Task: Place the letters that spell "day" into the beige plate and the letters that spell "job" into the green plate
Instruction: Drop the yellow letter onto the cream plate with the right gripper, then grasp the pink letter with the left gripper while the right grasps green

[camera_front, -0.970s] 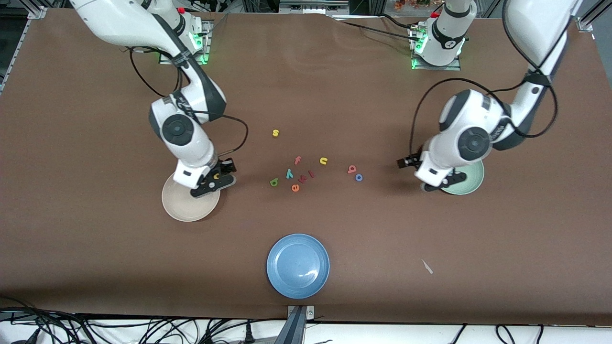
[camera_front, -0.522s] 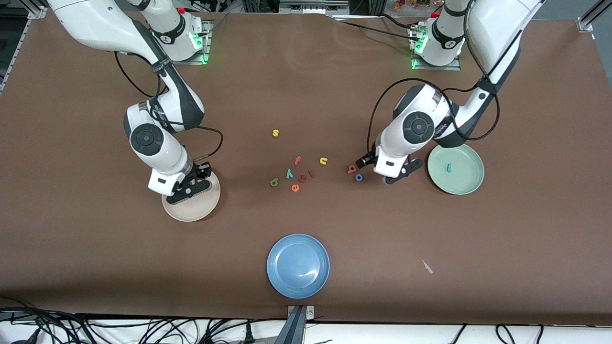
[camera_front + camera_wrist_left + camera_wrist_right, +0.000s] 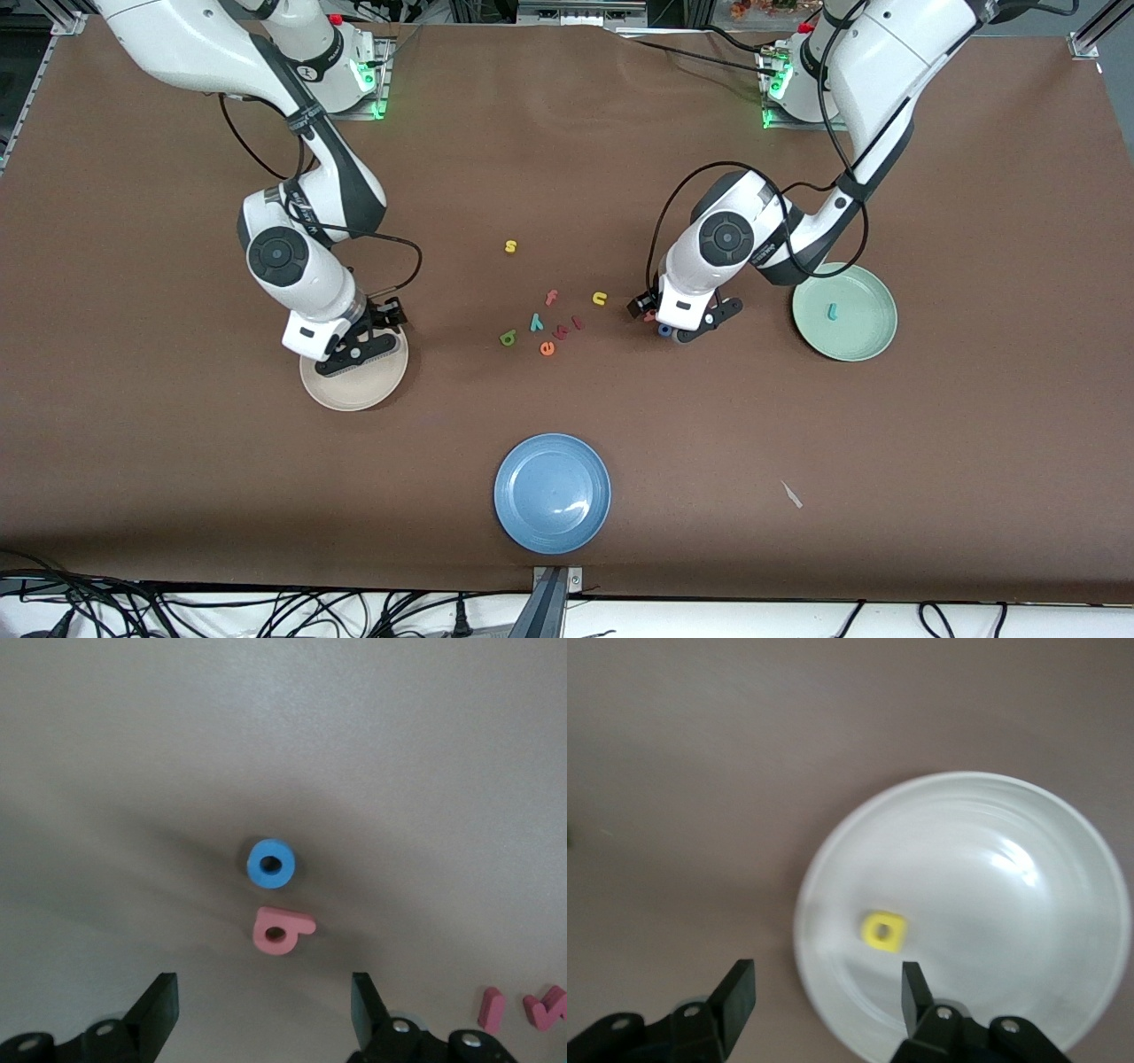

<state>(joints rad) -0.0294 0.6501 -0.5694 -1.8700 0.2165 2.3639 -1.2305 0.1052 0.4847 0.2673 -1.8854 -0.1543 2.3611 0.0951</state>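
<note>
My left gripper (image 3: pixel 679 326) hangs open and empty just above the pinkish-red "b" (image 3: pixel 280 930) and the blue ring "o" (image 3: pixel 270 864), which lie side by side on the table. The teal "j" (image 3: pixel 831 310) lies in the green plate (image 3: pixel 864 347). Over the beige plate (image 3: pixel 341 399), my right gripper (image 3: pixel 359 346) is open too, and the yellow "d" (image 3: pixel 883 931) lies in that plate (image 3: pixel 1028 904) below it. The dark green "a" (image 3: pixel 508 338) and teal "y" (image 3: pixel 536 322) lie on the table in the middle cluster.
Other letters lie around the middle: a yellow "s" (image 3: pixel 510 246), a pink "f" (image 3: pixel 551 297), a yellow "u" (image 3: pixel 600 299), an orange "e" (image 3: pixel 547 348) and small red pieces (image 3: pixel 568 327). A blue plate (image 3: pixel 552 523) sits nearest the front camera. A paper scrap (image 3: pixel 791 494) lies toward the left arm's end.
The left arm swung from the green plate to the "b" and "o", leaving the "j" in the plate. The right gripper opened and let go of the "d" into the beige plate.
</note>
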